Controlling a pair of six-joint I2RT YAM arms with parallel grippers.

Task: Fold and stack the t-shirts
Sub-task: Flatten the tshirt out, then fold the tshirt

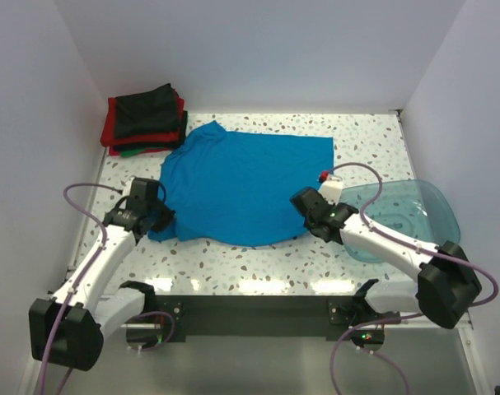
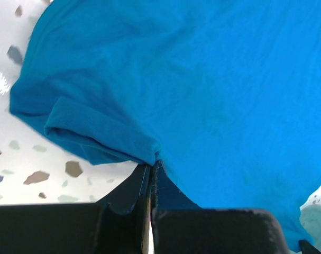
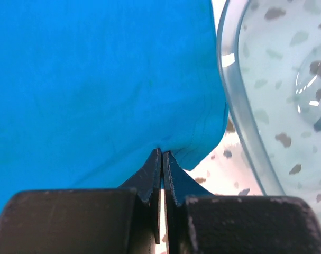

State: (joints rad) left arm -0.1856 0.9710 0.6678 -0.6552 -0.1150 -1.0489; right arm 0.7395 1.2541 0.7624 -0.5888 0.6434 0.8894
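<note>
Top view, blue shirt [image 1: 245, 185]: I see it spread flat mid-table [image 1: 258, 263]. Its long axis runs left to right, neck toward the far-left corner, hem toward the right.
Top view, cloth: soft, matte, a few shallow wrinkles; the table under it is white with speckles.
Top view, stack [image 1: 145, 119]: folded red, green and dark shirts are piled in the far-left corner, just beside the blue shirt's neck.
Top view, tub [image 1: 406, 210]: translucent blue-green plastic with rounded corners, on the right, near the hem.
Top view, arms: the left gripper [image 1: 161, 218] sits at the shirt's near-left edge, the right gripper [image 1: 303, 202] at its near-right edge.
Left wrist, pincer: I see the black fingers pinched together on a rolled fold of the blue edge.
Right wrist, pincer: the fingers are closed to a sliver on the hem corner, and the cloth puckers at the tips. The tub's rim is just to the right.
</note>
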